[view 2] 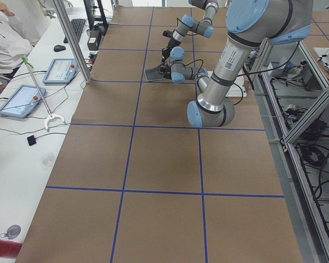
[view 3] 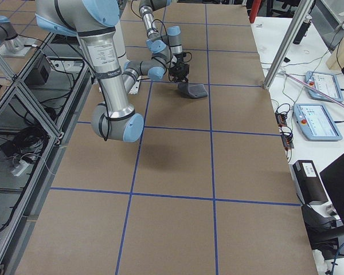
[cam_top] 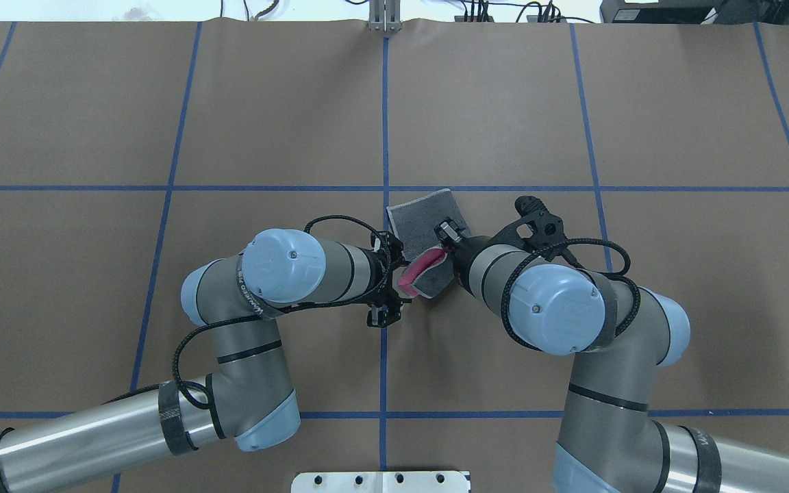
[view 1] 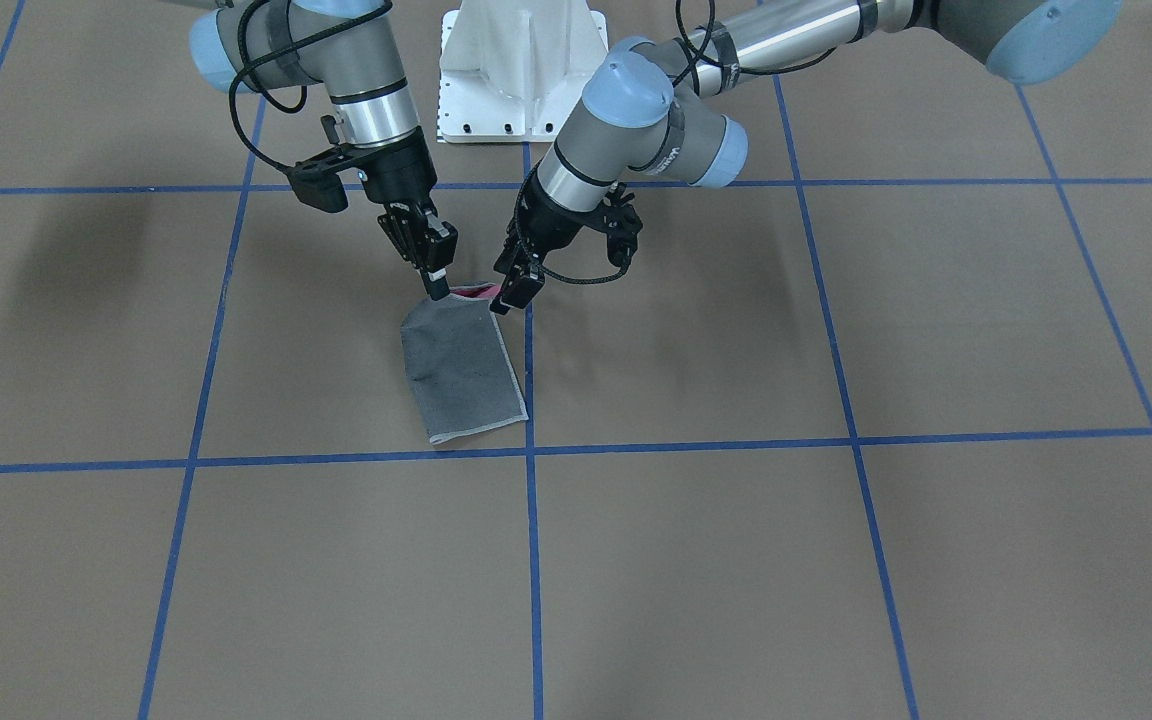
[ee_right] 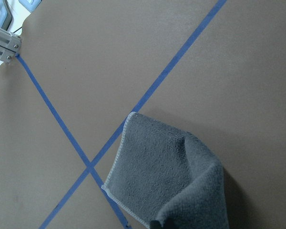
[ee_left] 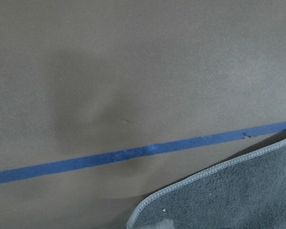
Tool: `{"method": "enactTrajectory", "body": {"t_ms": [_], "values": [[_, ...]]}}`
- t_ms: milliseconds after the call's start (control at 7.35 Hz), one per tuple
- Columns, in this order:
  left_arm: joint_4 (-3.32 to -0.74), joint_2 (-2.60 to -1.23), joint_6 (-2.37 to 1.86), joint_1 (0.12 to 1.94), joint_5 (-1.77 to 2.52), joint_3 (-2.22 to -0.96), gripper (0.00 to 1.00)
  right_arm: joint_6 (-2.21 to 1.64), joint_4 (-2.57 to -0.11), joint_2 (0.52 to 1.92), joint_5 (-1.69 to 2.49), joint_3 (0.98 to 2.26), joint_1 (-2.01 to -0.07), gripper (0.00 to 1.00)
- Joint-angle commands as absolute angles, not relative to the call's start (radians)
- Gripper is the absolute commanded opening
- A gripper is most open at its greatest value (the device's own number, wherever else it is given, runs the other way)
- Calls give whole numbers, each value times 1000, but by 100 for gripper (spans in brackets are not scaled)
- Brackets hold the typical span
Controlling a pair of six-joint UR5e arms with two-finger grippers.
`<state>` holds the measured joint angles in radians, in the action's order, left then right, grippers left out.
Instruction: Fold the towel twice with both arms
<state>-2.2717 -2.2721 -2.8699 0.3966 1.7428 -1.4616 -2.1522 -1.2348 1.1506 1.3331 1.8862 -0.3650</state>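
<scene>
The towel (view 1: 463, 368) lies folded on the brown table, dark grey face up, with a light stitched border. Its edge nearest the robot is lifted and shows a strip of pink (cam_top: 420, 264). My right gripper (view 1: 434, 284) is shut on one corner of that lifted edge. My left gripper (view 1: 507, 297) is open and closing on the other corner, by the pink strip. In the overhead view the left gripper (cam_top: 401, 271) and right gripper (cam_top: 444, 236) flank the towel (cam_top: 425, 216). The left wrist view shows the towel's bordered corner (ee_left: 229, 195). The right wrist view shows the towel hanging down to the table (ee_right: 167, 176).
Blue tape lines (view 1: 528, 450) mark a grid on the table; one crosses just past the towel's far edge. The white pedestal base (view 1: 521, 70) stands behind the grippers. Tablets (view 2: 22, 101) and a seated person (view 2: 5, 38) are at a side bench.
</scene>
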Motion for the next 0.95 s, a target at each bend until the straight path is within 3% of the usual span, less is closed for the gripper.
{"method": "enactTrajectory", "body": {"t_ms": [0, 272, 408, 817], "values": [[-2272, -2272, -2870, 394, 1744, -1462, 49, -2152, -1235, 1150, 1333, 1887, -365, 0], [-2273, -2272, -2869, 394, 1744, -1466, 9, -2152, -1235, 1150, 1333, 1887, -365, 0], [-2273, -2272, -2866, 394, 1744, -1470, 0, -2152, -1235, 1150, 1332, 1885, -364, 0], [-2275, -2273, -2856, 410, 1744, -1497, 0, -2151, -1235, 1155, 1333, 1882, -344, 0]]}}
